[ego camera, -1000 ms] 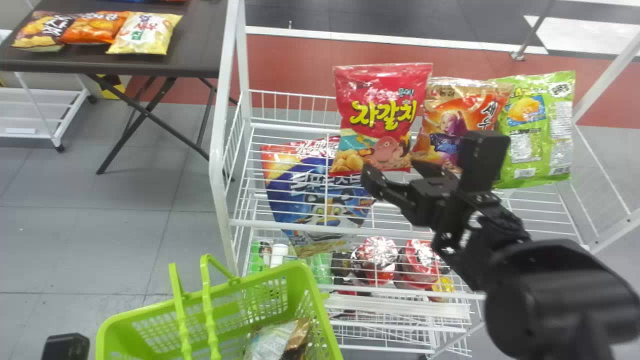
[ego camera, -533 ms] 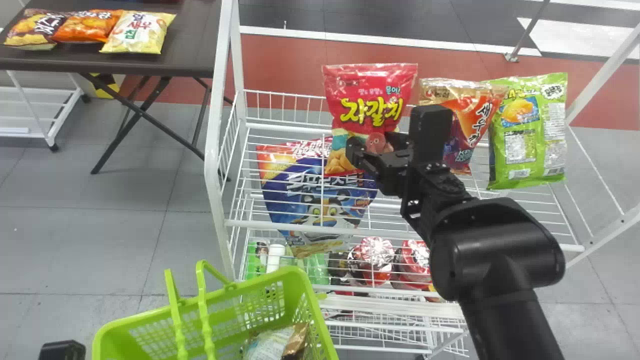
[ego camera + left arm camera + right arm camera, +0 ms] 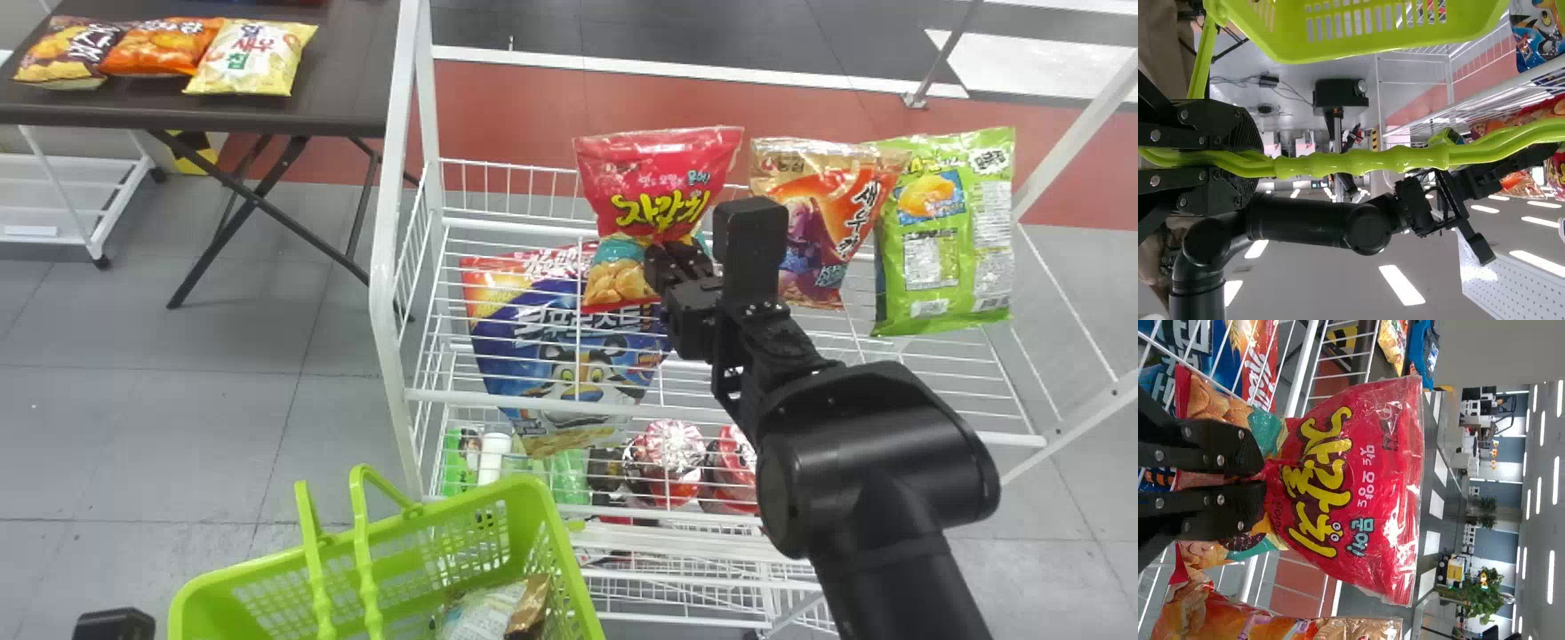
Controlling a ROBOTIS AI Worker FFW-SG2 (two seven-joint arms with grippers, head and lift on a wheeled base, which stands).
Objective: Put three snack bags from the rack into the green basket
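Shop-like hall: snack bags (image 3: pixel 947 258) on wire rack (image 3: pixel 384 213) (striplights (image 3: pixel 1401 285) overhead).

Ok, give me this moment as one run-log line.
right gripper: closed on red snack bag at rack | left gripper: holding green basket by handles | basket: packaging inside

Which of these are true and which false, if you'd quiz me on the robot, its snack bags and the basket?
1. The right gripper is closed on the red snack bag. True.
2. The left gripper is empty. False: it grips the handles of the green basket.
3. The orange snack bag is between the red and green ones. True.
4. The basket is empty. False: packaging lies inside.
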